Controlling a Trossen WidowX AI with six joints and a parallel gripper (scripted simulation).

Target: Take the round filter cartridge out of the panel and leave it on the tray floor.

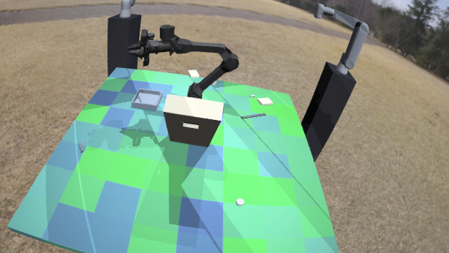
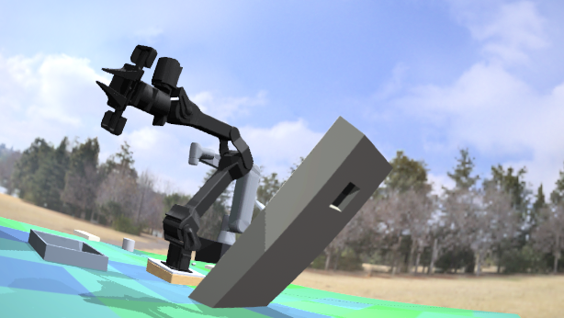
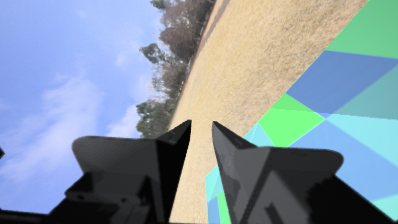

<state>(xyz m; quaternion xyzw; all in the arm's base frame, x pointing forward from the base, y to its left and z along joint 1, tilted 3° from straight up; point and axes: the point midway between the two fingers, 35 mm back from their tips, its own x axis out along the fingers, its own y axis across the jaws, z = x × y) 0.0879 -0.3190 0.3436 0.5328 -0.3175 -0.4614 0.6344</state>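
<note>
Top view, pincer: the pincer (image 1: 129, 50) (image 2: 99, 76) (image 3: 201, 124) is up in the air beyond the tray, well apart from the panel; its grip is too small to judge here.
Service panel: the panel (image 1: 190, 137) (image 2: 276, 248) stands on the table (image 1: 153, 168) (image 2: 28, 296) (image 3: 350, 90), a slanted block with a rectangular window in the side away from the arm (image 1: 206, 47) (image 2: 207, 123).
Filter cartridge: not in sight; presumably seated in the hidden face turned to the arm.
Tray: the shallow tray (image 1: 145, 107) (image 2: 75, 259) lies beside the panel, with no cartridge in it.
Exterior view, arm: reaches up and away from the panel, fingers apart and touching nothing.
White cylinder: a small upright one (image 2: 128, 244) stands beyond the tray; I cannot tell its purpose.
Wrist view, pincer: partly spread, a narrow gap between the tips, nothing pinched.
Outlook: grass, sky and a table corner; the panel is out of frame, so the arm must swing back before any pull.
Cartridge handling: likely stiff and fairly light, perhaps smooth enough to slip from a shallow bite.
Where to take hold: one tip in each of the two slots, since a flush rim offers no edge; then draw straight out, as tilting could jam it.
Setting down: lower it to the tray floor before letting go, lest it roll.
</note>
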